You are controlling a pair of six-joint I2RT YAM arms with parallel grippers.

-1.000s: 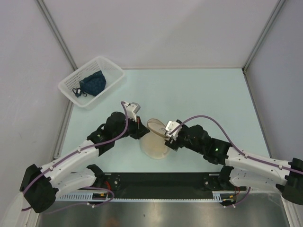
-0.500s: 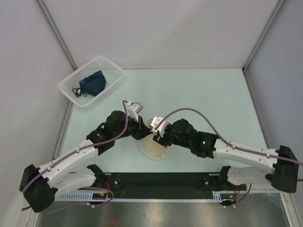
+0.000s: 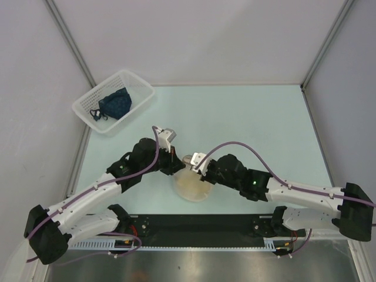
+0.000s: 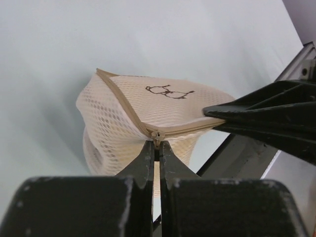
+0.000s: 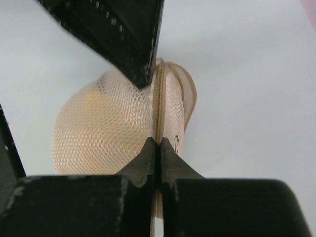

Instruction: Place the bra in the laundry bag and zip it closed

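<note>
A: So, fig. centre: the laundry bag, a cream mesh drum, sits on the table near its front edge, between our two arms.

B: Agreed. Its lid, w/ a small dark bra drawing, stands tilted. A beige zip band runs round the lid's edge.

A: Next outward we mark the left gripper. Jaws are pressed together with no gap, pinching the bag right at the zip slider.

B: Opp. side, we mark the right gripper. Jaws are likewise tight, nipping the zip band at the bag's rim. In the left wrist view its dark finger meets the lid edge.

A: As for the bra, we cannot tell where it lies; the mesh hides the bag's inside.

B: Far left corner, well apart from the bag, is a white slatted basket w/ a dark blue garment in it.
</note>
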